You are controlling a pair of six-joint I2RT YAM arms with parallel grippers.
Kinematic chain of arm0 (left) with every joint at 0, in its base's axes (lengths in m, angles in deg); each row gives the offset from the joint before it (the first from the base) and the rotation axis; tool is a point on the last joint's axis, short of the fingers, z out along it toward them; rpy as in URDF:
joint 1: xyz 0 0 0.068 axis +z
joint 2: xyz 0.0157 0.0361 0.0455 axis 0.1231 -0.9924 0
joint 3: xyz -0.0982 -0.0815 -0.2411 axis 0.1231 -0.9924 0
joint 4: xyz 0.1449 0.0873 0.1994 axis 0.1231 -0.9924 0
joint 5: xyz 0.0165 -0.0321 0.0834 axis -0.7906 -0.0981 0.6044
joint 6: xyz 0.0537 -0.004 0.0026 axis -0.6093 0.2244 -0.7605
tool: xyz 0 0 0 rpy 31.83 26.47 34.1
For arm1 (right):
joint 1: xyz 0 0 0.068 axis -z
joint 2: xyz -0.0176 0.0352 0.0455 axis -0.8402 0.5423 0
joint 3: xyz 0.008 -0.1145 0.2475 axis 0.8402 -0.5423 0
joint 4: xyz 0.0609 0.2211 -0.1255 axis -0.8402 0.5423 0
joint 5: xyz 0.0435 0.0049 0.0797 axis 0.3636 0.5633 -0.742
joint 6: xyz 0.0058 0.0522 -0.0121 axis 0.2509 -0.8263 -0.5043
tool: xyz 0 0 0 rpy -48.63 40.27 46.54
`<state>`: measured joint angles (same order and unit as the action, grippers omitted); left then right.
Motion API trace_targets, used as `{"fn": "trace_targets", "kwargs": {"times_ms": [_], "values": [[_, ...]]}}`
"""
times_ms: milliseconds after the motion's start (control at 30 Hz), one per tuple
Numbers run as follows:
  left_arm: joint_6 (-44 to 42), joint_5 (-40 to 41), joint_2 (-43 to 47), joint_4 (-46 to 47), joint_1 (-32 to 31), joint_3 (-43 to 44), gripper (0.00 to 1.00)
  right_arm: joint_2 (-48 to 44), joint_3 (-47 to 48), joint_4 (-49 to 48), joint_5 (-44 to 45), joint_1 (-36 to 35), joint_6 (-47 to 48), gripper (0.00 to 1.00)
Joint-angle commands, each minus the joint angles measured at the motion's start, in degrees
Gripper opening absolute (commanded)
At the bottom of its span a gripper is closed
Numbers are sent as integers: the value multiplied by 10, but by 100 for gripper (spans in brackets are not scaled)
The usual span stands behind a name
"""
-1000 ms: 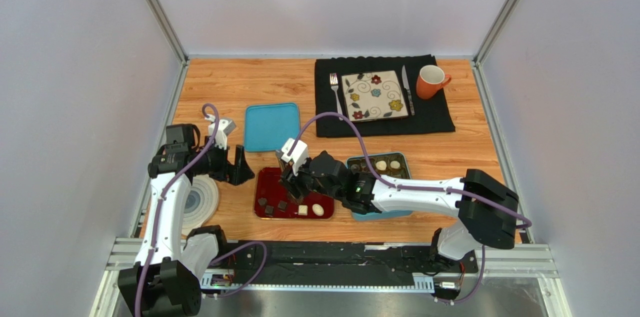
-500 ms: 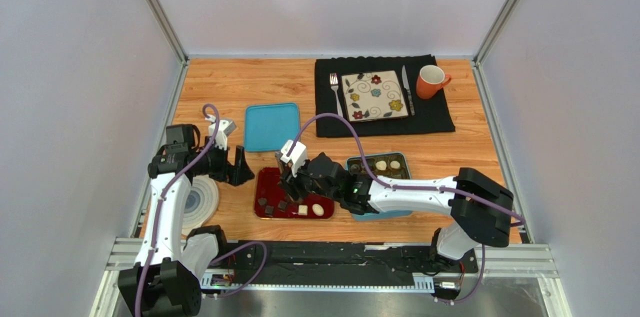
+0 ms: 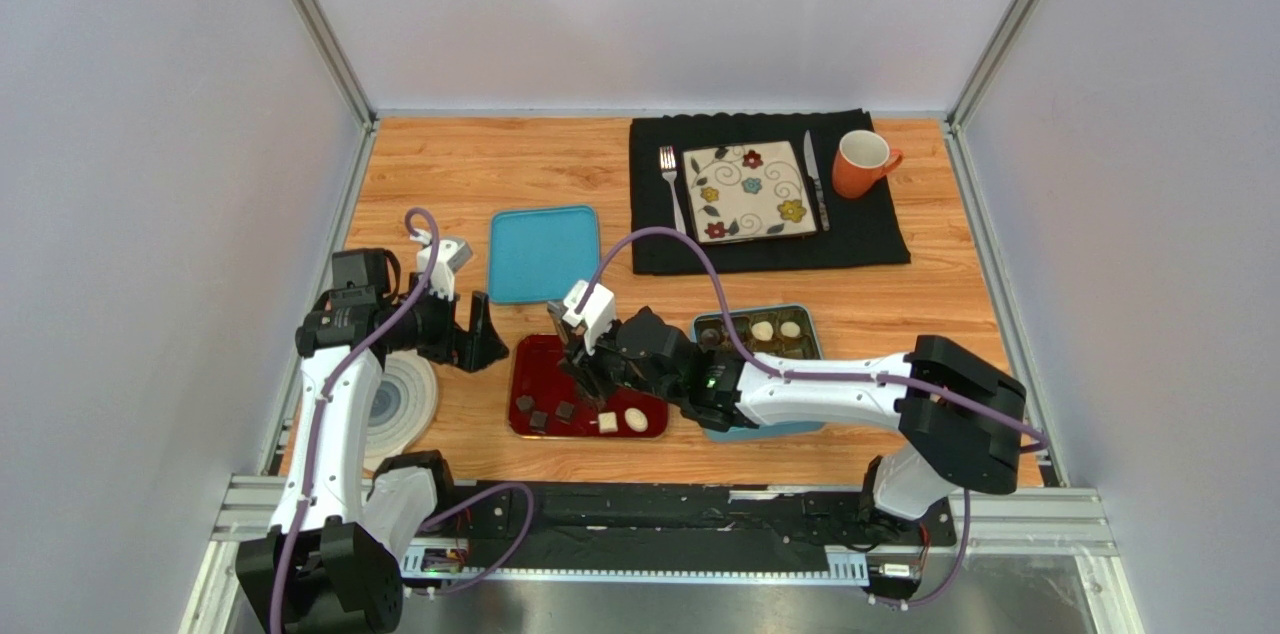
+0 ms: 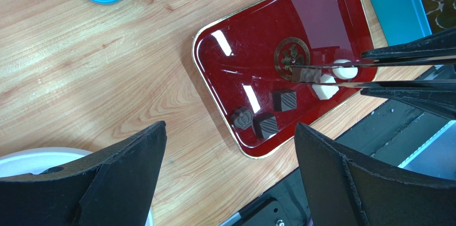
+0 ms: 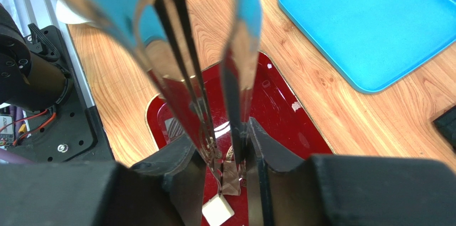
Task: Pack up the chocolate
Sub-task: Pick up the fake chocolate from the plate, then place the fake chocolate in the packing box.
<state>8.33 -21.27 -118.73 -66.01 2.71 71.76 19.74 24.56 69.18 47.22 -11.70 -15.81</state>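
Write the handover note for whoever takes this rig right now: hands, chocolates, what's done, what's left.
Left hand: open, empty, hovering left of the red tray.
Right hand: shut on tongs, whose tips sit either side of a dark chocolate on the tray.
Done: several pieces, white and dark, lie in the box right of the tray.
Left: six on the tray: that one, three more dark chocolates, two white chocolates.

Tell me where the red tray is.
Top view: the red tray lies left of centre near the front edge of the table, just nearer than the blue lid.
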Motion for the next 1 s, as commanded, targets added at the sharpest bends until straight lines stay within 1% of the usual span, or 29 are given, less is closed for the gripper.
{"fn": "trace_targets", "kwargs": {"times_ms": [0, 100, 233, 267, 333, 367, 400, 467, 500, 667, 733, 767, 967], "values": [[-12, -5, 12, 1, -1, 12, 98, -35, 1, -13, 18, 0, 12, 27], [-10, -8, 12, 1, -1, 13, 98, -49, 14, -5, 28, 3, 27, 24], [-13, -5, 12, -1, -1, 14, 98, -79, 29, 15, 64, 14, 49, 21], [-14, -2, 12, -2, -1, 15, 98, -101, 29, 24, 68, 20, 68, 20], [-15, -1, 12, -3, -1, 16, 98, -130, 22, 35, 76, 44, 68, 20], [-17, 0, 12, -3, -1, 17, 98, -159, 11, 46, 77, 58, 62, 19], [-16, 2, 11, -2, -2, 17, 98, -179, 4, 52, 77, 83, 57, 18], [-16, -3, 8, -3, -1, 17, 98, -210, -18, 77, 87, 110, 55, 18], [-13, -3, 5, -1, -1, 15, 98, -241, -24, 87, 87, 137, 37, 17], [-4, -14, -1, 9, 0, 4, 98, -318, -61, 154, 132, 194, 26, 16], [-3, -17, -1, 12, -1, 2, 98, -348, -79, 162, 146, 203, 14, 17], [-3, -18, -2, 12, -1, 2, 98, -356, -86, 186, 149, 211, 8, 17], [-3, -18, -6, 11, -1, 5, 98, -398, -124, 228, 200, 218, -30, 17]]}}
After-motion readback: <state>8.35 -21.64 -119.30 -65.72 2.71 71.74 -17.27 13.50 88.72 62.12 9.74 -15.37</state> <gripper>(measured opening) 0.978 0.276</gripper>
